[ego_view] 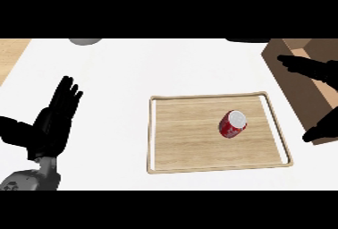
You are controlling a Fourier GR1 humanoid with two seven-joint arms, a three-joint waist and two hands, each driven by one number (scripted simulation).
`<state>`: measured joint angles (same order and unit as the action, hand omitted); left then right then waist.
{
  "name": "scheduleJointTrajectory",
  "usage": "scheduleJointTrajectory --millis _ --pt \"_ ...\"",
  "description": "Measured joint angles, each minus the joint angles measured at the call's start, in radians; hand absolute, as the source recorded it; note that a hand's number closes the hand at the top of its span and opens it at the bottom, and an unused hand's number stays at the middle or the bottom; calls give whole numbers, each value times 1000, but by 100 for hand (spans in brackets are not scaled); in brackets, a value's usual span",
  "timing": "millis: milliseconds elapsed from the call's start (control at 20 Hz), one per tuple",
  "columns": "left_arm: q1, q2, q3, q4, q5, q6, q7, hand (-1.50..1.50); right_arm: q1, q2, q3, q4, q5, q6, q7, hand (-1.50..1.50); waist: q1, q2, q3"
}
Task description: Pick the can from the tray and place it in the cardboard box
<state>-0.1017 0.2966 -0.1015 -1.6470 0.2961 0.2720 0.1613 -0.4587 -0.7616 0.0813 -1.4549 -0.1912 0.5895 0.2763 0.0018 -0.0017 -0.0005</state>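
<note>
A red can (232, 124) with a silver top stands slightly tilted on the wooden tray (191, 156), right of the tray's middle. My right hand (311, 68) comes in from the right edge, open: its fingers stretch over the cardboard box (296, 50) and its thumb (321, 129) hangs lower, beside the tray's right rim. The can is apart from this hand, to its left. My left hand (54, 118) rests open at the left with its fingers up, well away from the tray.
The cardboard box stands at the right edge, partly hidden by my right hand. A grey round object (84, 41) and a dark object (247, 40) sit at the counter's far edge. White counter lies between the left hand and the tray.
</note>
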Motion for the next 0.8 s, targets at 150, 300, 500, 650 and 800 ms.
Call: scheduleJointTrajectory --millis 150,300,500,650,800 --pt "-6 -9 12 11 -13 -9 -1 0 -16 41 11 -32 28 -8 80 -150 0 0 0" --pt "5 -15 30 14 -13 -31 -13 0 10 81 20 -85 58 -21 144 -150 0 0 0" --pt "22 -36 34 -5 -33 -42 -7 0 23 137 2 -104 73 -1 192 -150 0 1 0" --pt "19 -42 55 -2 -38 -57 -1 0 32 178 -4 -108 109 9 200 -150 1 1 0" --pt "5 -51 63 -15 -51 -59 29 0 47 228 2 -111 169 -5 197 -150 1 1 0"
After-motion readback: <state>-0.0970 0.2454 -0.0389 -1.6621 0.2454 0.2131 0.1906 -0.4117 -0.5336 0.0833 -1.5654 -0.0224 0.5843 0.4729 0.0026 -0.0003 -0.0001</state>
